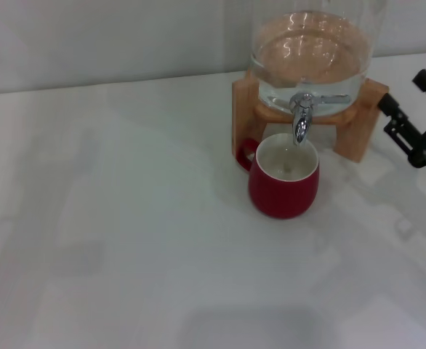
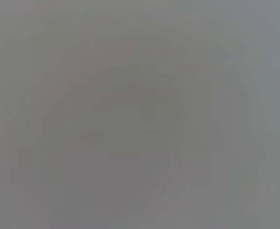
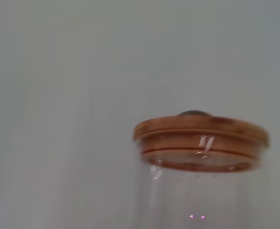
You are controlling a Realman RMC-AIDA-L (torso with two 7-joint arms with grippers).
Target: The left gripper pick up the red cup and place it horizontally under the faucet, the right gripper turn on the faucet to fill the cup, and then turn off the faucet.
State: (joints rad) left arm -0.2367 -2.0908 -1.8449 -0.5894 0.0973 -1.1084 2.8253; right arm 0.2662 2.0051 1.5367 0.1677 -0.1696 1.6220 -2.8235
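Observation:
The red cup (image 1: 283, 183) stands upright on the white table, directly below the spout of the chrome faucet (image 1: 301, 116), with its handle turned toward the wooden stand. The faucet's lever points sideways toward the right. My right gripper (image 1: 405, 94) hangs to the right of the dispenser, apart from the faucet, its two black jaws spread open with nothing between them. No left gripper shows in the head view, and the left wrist view is a plain grey blur.
The glass dispenser (image 1: 311, 54) holds water and sits on a wooden stand (image 1: 362, 131) at the back of the white table (image 1: 126, 218). The right wrist view shows the dispenser's wooden lid (image 3: 200, 138) against a pale wall.

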